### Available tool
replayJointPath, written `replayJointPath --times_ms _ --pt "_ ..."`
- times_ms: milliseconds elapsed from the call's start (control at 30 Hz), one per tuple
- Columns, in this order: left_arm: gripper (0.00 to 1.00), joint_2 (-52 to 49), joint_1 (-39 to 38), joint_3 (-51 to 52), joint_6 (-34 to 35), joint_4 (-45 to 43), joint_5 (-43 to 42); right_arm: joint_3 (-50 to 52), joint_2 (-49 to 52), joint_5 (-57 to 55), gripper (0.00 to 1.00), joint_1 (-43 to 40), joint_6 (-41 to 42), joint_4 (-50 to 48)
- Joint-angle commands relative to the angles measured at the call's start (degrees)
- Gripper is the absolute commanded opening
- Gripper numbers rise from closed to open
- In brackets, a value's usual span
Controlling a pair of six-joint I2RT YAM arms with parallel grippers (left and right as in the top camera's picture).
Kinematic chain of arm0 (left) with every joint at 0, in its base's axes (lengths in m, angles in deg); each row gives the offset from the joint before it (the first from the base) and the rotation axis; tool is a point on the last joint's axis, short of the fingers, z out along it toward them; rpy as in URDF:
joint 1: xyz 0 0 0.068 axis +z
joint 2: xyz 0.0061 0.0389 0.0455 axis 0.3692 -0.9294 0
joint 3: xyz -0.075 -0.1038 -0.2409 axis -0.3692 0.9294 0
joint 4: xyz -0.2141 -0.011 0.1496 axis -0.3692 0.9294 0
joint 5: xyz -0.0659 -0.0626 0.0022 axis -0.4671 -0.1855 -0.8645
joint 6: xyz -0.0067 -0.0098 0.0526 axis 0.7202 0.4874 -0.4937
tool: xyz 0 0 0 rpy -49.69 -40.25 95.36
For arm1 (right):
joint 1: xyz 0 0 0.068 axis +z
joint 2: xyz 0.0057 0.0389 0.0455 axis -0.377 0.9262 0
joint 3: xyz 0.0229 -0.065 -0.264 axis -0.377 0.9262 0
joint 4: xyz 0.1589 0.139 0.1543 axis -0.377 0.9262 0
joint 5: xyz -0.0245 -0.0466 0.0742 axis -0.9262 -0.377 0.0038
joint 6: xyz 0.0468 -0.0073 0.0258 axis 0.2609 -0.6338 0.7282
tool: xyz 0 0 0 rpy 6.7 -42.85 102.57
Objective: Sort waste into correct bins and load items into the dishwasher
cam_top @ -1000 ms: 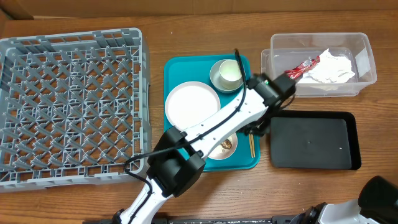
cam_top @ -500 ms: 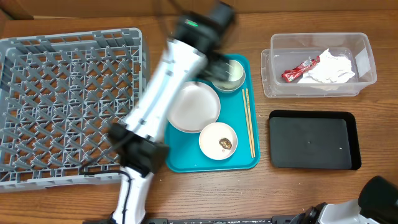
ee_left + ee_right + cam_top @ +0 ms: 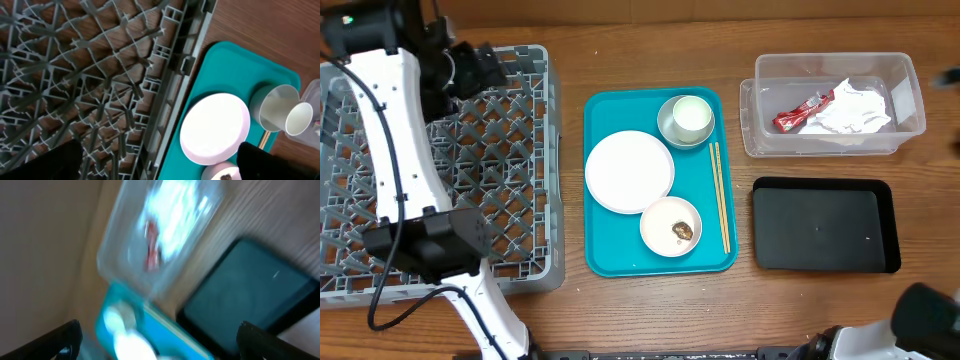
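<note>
Left arm (image 3: 395, 130) reaches over the grey dish rack (image 3: 520, 150). The teal tray (image 3: 605, 255) beside it holds a white plate (image 3: 629, 171), a cup (image 3: 693, 115) sitting in a bowl (image 3: 666, 128), a second bowl (image 3: 660, 228) with a brown lump (image 3: 683, 231), and chopsticks (image 3: 720, 195) along its right side. The clear tub (image 3: 760, 100) holds the red wrapper (image 3: 802, 110) touching the napkin (image 3: 855, 108). The black tray (image 3: 825, 225) sits just below the tub.

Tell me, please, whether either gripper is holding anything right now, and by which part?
Nothing is held. The left gripper is open and empty over the large grey plastic lattice dish rack; the right gripper is open and empty too.
</note>
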Motion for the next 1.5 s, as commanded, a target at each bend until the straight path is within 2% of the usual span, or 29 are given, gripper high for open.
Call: replayJointPath --times_ms 0,67,167,300,367,500,567,633,700,800,933,1133,1367,1467 --pt "1.00 1.7 0.2 -0.6 -1.5 0.2 -1.9 4.7 -0.1 6.6 1.00 14.5 -16.4 1.3" --pt "1.00 1.7 0.2 -0.6 -1.5 0.2 -1.5 9.7 0.0 4.3 1.00 27.7 -17.9 0.6" --pt "1.00 1.7 0.2 -0.6 -1.5 0.2 -1.5 16.8 0.0 -0.3 1.00 41.9 -17.9 -3.4" --pt "1.00 1.7 0.2 -0.6 -1.5 0.2 -1.5 29.6 0.6 -1.1 1.00 59.6 -16.3 -17.0" --pt "1.00 1.7 0.2 -0.6 -1.5 0.2 -1.5 33.9 1.4 -2.5 1.00 64.9 -16.3 -23.1" --pt "1.00 1.7 0.2 -0.6 -1.5 0.2 -1.5 41.7 4.0 -21.0 1.00 75.4 -16.2 -33.0" --pt "1.00 1.7 0.2 -0.6 -1.5 0.2 -1.5 42.0 5.9 -23.4 0.98 78.3 -16.5 -34.7" --pt "1.00 1.7 0.2 -0.6 -1.5 0.2 -1.5 42.0 7.8 -23.5 0.88 80.1 -17.6 -36.5" --pt "1.00 1.7 0.2 -0.6 -1.5 0.2 -1.5 42.1 9.5 -24.5 0.87 80.8 -19.0 -36.8" --pt "1.00 1.7 0.2 -0.6 -1.5 0.2 -1.5 42.1 12.0 -24.9 0.74 80.9 -18.8 -36.9" --pt "1.00 1.7 0.2 -0.6 -1.5 0.1 -1.5 42.2 14.4 -23.4 0.67 81.6 -18.7 -36.6" --pt "1.00 1.7 0.2 -0.6 -1.5 0.1 -1.5 42.6 14.9 -23.9 0.51 84.7 -18.5 -37.8" --pt "1.00 1.7 0.2 -0.6 -1.5 0.2 -1.5 47.4 14.9 -26.9 0.48 85.0 -18.2 -41.4" --pt "1.00 1.7 0.2 -0.6 -1.5 0.1 -1.5 47.4 14.9 -27.0 0.38 85.0 -18.1 -41.3"
